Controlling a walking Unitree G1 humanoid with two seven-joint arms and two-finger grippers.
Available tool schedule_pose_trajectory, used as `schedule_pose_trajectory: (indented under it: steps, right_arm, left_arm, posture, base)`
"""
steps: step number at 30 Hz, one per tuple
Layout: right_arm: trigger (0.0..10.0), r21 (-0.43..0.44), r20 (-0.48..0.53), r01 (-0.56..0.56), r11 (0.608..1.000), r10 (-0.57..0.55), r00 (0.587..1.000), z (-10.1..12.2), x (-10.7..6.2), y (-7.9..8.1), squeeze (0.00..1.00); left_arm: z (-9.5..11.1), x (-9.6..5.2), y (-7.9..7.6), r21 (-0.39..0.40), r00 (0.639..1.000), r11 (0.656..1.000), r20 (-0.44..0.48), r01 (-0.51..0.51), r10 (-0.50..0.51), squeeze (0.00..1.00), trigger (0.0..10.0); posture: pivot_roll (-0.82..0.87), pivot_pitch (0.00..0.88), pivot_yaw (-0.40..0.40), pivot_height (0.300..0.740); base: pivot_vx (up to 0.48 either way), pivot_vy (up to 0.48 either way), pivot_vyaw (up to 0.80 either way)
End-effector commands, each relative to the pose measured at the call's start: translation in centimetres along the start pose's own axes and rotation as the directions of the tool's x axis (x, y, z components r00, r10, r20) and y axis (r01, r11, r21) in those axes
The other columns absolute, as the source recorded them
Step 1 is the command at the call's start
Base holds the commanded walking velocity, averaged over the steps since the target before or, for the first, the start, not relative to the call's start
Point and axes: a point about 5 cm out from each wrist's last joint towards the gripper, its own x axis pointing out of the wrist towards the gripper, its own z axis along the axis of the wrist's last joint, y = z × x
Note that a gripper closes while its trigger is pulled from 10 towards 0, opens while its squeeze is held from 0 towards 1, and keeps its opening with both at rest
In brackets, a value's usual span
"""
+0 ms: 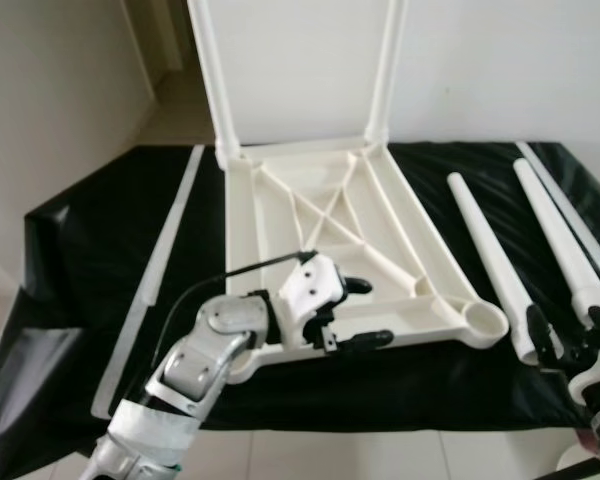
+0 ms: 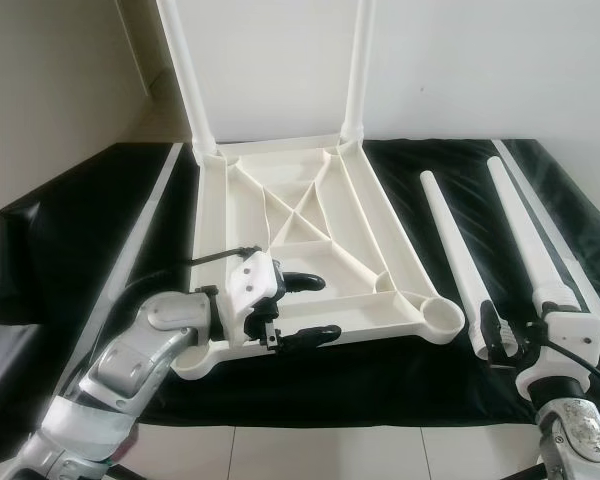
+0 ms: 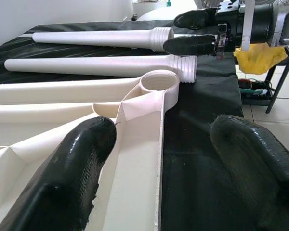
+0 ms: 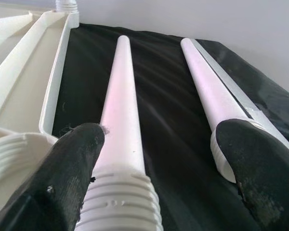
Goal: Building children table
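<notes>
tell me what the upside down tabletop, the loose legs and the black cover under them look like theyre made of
Tabletop: looks like moulded plastic, cream, slightly glossy, with cast ribs and a round corner socket.
Loose legs: likely the same plastic, smooth tapered tubes with moulded threads at the thick end.
Black cover: thin sheeting, possibly plastic film or slick fabric; it wrinkles and shines in folds.

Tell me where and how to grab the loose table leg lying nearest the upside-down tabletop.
Probably grip the leg just above its threaded end, the thickest part, nearest the right gripper. Come from above with the open fingers straddling it crosswise: it lies flat on the black cloth, so a side approach risks rolling it.
</notes>
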Motion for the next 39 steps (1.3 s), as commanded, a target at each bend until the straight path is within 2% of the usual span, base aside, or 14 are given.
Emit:
schedule_pose_trajectory:
  steps: [1,10,17,24,25,26,27,28,29,30,33,36,38,39]
  right_arm:
    - [10.0,-0.039,-0.036,-0.029,0.999,0.027,0.999,-0.7,-0.3,0.0,0.00]
    - [10.0,-0.118,-0.122,-0.096,0.988,0.082,0.989,-2.6,-0.4,-0.1,0.00]
    - [10.0,-0.181,-0.150,-0.129,0.975,0.102,0.983,-3.2,-0.2,0.2,0.00]
    - [10.0,-0.204,-0.146,-0.134,0.970,0.105,0.984,-3.2,0.3,0.2,0.00]
    - [4.5,-0.196,-0.145,-0.135,0.971,0.107,0.984,-3.3,0.5,0.2,0.00]
    - [4.5,-0.196,-0.145,-0.135,0.971,0.107,0.984,-3.3,0.5,0.2,0.00]
    - [3.5,-0.186,-0.144,-0.133,0.974,0.107,0.984,-3.3,0.5,0.2,0.00]
    - [0.0,-0.163,-0.141,-0.127,0.978,0.105,0.984,-3.4,0.6,0.2,0.00]
    - [0.0,-0.097,-0.134,-0.123,0.988,0.109,0.985,-3.5,0.6,0.5,0.00]
    - [0.0,-0.097,-0.134,-0.123,0.988,0.109,0.985,-3.5,0.6,0.5,0.00]
    - [0.0,0.057,-0.120,-0.113,0.992,0.119,0.986,-3.6,0.4,1.3,0.00]
    - [0.0,0.255,-0.091,-0.091,0.963,0.117,0.989,-3.3,0.3,2.1,0.00]
    - [0.0,0.289,-0.081,-0.094,0.953,0.122,0.989,-3.2,0.3,2.3,0.00]
    - [0.0,0.342,-0.075,-0.085,0.936,0.117,0.990,-3.1,0.4,2.6,0.00]
  left_arm:
    - [-0.1,-0.2,0.2,-0.004,1.000,1.000,-0.008,-0.002,0.002,0.00,10.0]
    - [0.0,-0.2,0.4,0.002,1.000,1.000,-0.008,-0.002,0.002,0.00,10.0]
    - [0.0,-0.2,0.3,0.005,1.000,1.000,-0.009,0.001,-0.001,0.00,10.0]
    - [0.1,-0.1,0.2,0.004,1.000,1.000,-0.005,0.006,-0.006,0.00,10.0]
    - [0.1,-0.1,0.2,0.003,1.000,1.000,-0.006,0.006,-0.006,0.00,10.0]
    - [0.1,-0.1,0.2,0.003,1.000,1.000,-0.006,0.006,-0.006,0.00,10.0]
    - [0.1,-0.1,0.2,0.005,1.000,1.000,-0.007,0.006,-0.006,0.00,10.0]
    - [0.1,-0.1,0.2,0.005,1.000,1.000,-0.007,0.006,-0.006,0.00,10.0]
    - [0.1,-0.1,0.2,0.005,1.000,1.000,-0.006,0.006,-0.006,0.00,10.0]
    - [0.1,-0.1,0.2,0.005,1.000,1.000,-0.006,0.006,-0.006,0.00,10.0]
    - [0.1,-0.1,0.2,0.006,1.000,1.000,-0.005,0.005,-0.005,0.00,10.0]
    - [0.1,-0.1,0.1,0.007,1.000,1.000,-0.006,0.006,-0.006,0.00,10.0]
    - [0.1,-0.1,0.1,0.007,1.000,1.000,-0.007,0.006,-0.006,0.00,10.0]
    - [0.1,-0.1,0.1,0.007,1.000,1.000,-0.006,0.006,-0.006,0.00,10.0]
  posture:
    - [-0.07,0.012,0.045,0.740]
    - [-0.07,0.006,0.050,0.740]
    - [-0.07,0.000,0.056,0.740]
    - [-0.07,0.000,0.057,0.740]
    - [-0.06,0.000,0.056,0.740]
    - [-0.06,0.000,0.056,0.740]
    - [-0.06,0.000,0.056,0.740]
    - [-0.06,0.000,0.056,0.740]
    - [-0.06,0.000,0.052,0.740]
    - [-0.06,0.000,0.052,0.740]
    - [-0.06,0.000,0.051,0.740]
    - [-0.06,0.000,0.051,0.740]
    - [-0.06,0.000,0.051,0.740]
    - [-0.06,0.000,0.051,0.740]
  base:
    - [0.000,0.000,0.00]
    - [0.000,0.000,0.00]
    - [0.000,0.000,0.00]
    - [0.000,0.000,0.00]
    - [0.000,0.000,0.00]
    - [0.000,0.000,0.00]
    - [0.000,0.000,0.00]
    - [0.000,0.000,0.00]
    - [0.000,0.000,0.00]
    - [0.000,0.000,0.00]
    - [0.000,0.000,0.00]
    - [0.000,0.000,0.00]
    - [0.000,0.000,0.00]
    - [0.000,0.000,0.00]
